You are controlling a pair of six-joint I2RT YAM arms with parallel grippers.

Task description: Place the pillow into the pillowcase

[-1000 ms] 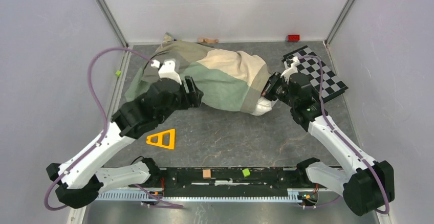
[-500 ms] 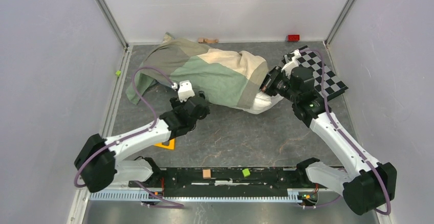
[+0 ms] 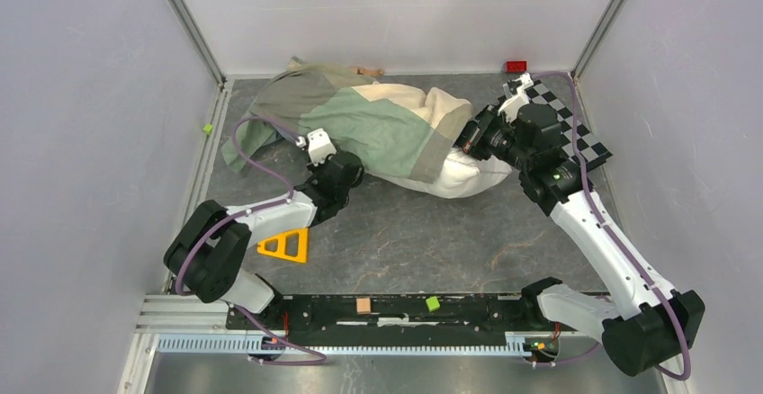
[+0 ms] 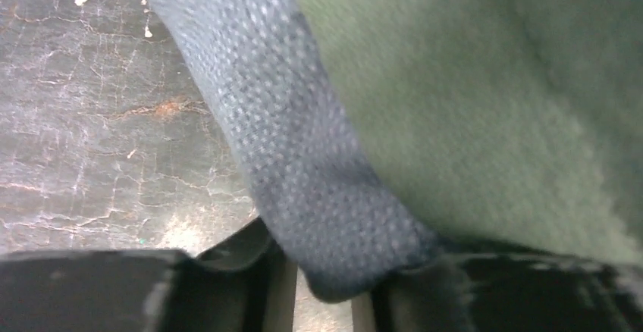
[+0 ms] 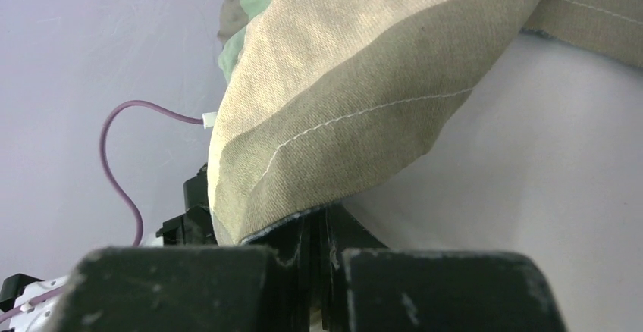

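Showing more pillow [image 3: 463, 176] bulging from pillowcase [image 3: 369, 124] mouth, just beside checkered board [image 3: 585, 147], than a second ago; clamping hem in right pincer [image 5: 322, 230]; straddling hem with left pincer [image 4: 326, 286], grip impossible to tell; probably losing insertion progress.

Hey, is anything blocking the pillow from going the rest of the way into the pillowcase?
Nothing visible blocks it. The white end of the pillow sticks out of the mouth of the pillowcase, whose hem the right gripper pinches; the checkered board lies off to the side.
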